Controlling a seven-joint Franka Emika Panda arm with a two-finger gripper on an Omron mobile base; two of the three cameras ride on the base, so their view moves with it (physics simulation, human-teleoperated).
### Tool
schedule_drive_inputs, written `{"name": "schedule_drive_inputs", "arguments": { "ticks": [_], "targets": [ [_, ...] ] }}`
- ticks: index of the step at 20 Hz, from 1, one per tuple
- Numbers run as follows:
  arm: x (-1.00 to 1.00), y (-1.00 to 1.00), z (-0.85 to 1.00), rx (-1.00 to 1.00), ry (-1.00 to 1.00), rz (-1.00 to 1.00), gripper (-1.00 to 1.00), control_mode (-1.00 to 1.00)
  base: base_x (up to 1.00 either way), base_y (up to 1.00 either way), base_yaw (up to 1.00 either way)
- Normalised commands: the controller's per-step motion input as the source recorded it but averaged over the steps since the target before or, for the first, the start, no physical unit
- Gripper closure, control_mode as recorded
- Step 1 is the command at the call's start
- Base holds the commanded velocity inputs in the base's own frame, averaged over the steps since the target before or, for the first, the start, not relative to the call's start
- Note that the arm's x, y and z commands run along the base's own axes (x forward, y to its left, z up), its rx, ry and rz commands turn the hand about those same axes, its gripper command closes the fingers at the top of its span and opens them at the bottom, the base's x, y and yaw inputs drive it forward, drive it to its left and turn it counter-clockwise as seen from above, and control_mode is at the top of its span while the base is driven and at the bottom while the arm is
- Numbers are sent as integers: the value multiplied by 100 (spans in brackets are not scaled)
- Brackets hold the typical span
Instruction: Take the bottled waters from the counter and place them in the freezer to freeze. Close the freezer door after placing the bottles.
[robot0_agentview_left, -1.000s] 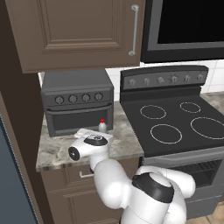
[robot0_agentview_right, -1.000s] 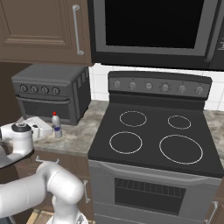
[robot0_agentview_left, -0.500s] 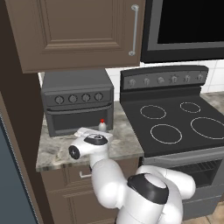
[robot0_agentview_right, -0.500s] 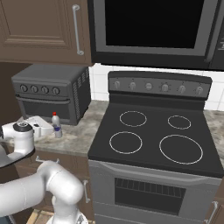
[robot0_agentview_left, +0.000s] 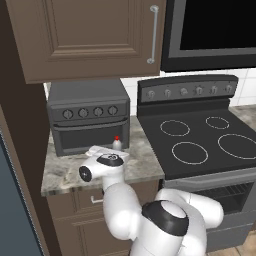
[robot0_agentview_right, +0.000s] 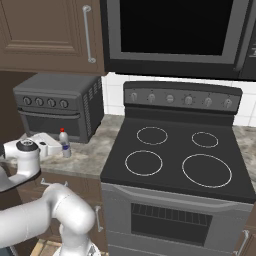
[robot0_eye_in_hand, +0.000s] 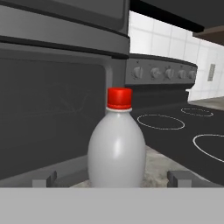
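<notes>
Jaws spread wide on the gripper (robot0_eye_in_hand: 112, 178), fingertips (robot0_eye_in_hand: 43, 178) still short of the red-capped bottle (robot0_eye_in_hand: 117, 142), untouched, upright on the counter (robot0_agentview_left: 140, 159) at the toaster oven's (robot0_agentview_left: 89, 119) five o'clock.

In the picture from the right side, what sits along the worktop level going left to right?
Robot's gripper → red-capped bottle → toaster oven behind them → bare granite counter → black stovetop.
</notes>
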Motion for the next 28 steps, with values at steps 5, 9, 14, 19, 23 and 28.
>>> {"name": "schedule_drive_inputs", "arguments": {
  "ticks": [5,9,14,19,23,28],
  "targets": [
    [6,-4,-2,0,0,0,-100,-100,0,0,0],
    [7,-4,0,0,0,0,-100,-100,0,0,0],
    [3,-9,-1,0,0,0,-100,-100,0,0,0],
    [3,-6,-3,0,0,0,-100,-100,0,0,0],
    [4,-15,-5,0,0,0,-100,-100,0,0,0],
    [6,-12,-1,0,0,0,-100,-100,0,0,0]
  ]
}}
